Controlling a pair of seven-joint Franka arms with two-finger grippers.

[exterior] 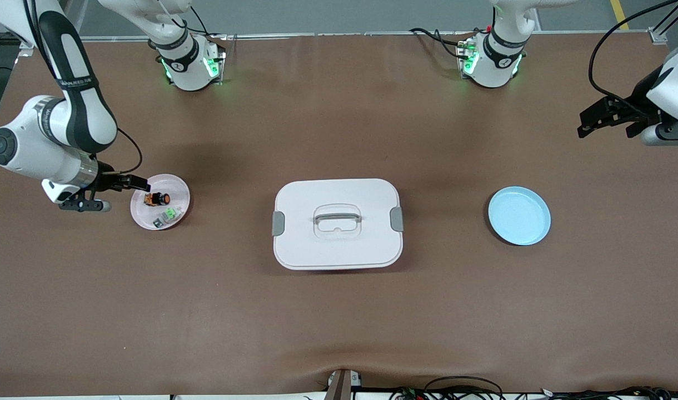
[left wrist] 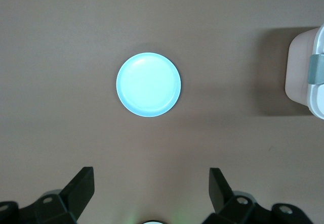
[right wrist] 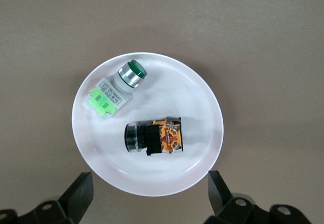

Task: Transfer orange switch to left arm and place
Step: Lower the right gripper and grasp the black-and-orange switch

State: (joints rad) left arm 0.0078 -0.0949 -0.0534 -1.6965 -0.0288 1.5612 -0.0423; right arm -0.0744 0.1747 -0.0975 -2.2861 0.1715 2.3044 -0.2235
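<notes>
From my remote station, the box [exterior: 337, 223] sat mid-table between the blue plate [exterior: 519, 215] and the pink plate [exterior: 160, 201]. My left gripper [exterior: 601, 122] waited, fingers spread, over bare table at its arm's end. My right gripper [exterior: 123, 183] hung spread over the pink plate's edge, where the orange switch [exterior: 156, 198] lay beside a green switch [exterior: 168, 215].

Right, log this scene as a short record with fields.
target: tiny black and orange switch on round pink plate, beside small green-and-silver switch
obstacle: large white lidded box, mid-table
goal end: round blue plate, bare
right gripper: open, over pink plate
left gripper: open, raised over the table near the blue plate
</notes>
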